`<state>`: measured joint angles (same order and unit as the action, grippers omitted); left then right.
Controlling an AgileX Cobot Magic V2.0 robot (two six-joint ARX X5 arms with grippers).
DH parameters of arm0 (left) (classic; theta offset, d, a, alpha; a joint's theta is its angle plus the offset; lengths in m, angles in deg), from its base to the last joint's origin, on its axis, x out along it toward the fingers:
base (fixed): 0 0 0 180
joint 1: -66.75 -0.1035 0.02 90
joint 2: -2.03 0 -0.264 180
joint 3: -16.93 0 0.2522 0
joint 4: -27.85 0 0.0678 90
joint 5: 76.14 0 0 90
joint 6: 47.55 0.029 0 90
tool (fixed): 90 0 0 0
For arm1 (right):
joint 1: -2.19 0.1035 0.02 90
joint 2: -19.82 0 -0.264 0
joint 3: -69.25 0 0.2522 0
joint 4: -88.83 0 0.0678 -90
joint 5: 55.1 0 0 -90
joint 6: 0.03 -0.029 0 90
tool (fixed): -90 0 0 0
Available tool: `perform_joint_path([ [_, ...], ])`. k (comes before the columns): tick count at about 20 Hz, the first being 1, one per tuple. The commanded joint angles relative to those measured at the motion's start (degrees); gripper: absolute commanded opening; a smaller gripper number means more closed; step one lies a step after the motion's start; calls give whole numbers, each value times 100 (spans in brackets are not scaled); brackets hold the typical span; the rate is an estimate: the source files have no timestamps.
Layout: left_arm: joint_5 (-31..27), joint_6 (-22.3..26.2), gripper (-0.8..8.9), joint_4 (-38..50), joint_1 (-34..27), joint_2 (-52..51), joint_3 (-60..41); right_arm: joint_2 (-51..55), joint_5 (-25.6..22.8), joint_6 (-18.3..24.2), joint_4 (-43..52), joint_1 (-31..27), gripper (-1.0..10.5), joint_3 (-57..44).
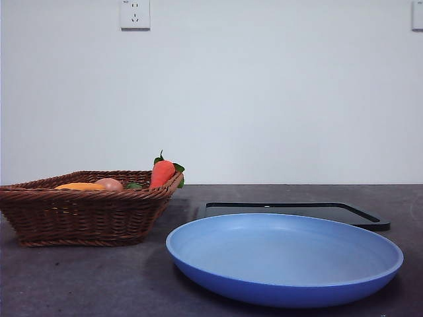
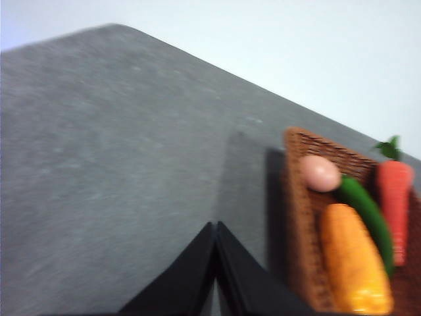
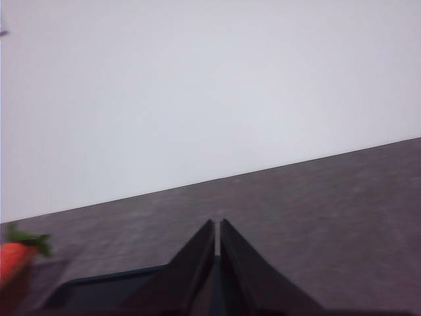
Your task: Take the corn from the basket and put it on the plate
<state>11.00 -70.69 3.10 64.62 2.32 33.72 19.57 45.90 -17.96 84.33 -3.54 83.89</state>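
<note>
The corn point(image 2: 355, 260) lies in the brown wicker basket point(image 1: 86, 214) at the left of the table; only its yellow top point(image 1: 80, 187) shows over the rim in the front view. The blue plate point(image 1: 284, 257) sits empty in front at the right. My left gripper point(image 2: 216, 227) is shut with nothing in it, above bare table beside the basket point(image 2: 299, 217). My right gripper point(image 3: 217, 225) is also shut and empty, well short of the black tray. Neither arm appears in the front view.
In the basket with the corn are a pinkish egg point(image 2: 320, 173), a green vegetable point(image 2: 368, 214) and a red-orange carrot point(image 2: 395, 197) with green leaves, which leans on the rim point(image 1: 162, 173). A flat black tray point(image 1: 297, 212) lies behind the plate. A wall stands close behind the table.
</note>
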Motion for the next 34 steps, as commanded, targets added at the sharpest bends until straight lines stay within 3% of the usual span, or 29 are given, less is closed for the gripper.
perform_joint_path([
  [1, 280, -55, 4, 70, -11, -2, 337, 2, 57, -380, -50, -7, 2, 66],
  [8, 621, -20, 4, -267, -11, 258, 1172, -94, -57, -363, -1158, -7, 2, 826],
  [13, 1193, 151, 4, -555, -11, 841, 1832, -605, -15, 31, -1982, -7, 2, 1644],
  [27, 3038, 1303, 4, -2094, -9, 2538, 3248, -2973, 1403, 1410, -4811, 2, 2, 4052],
  [34, 3506, 1574, 4, -2837, 35, 2973, 3471, -3932, 1510, 1886, -5923, 330, 2, 4771],
])
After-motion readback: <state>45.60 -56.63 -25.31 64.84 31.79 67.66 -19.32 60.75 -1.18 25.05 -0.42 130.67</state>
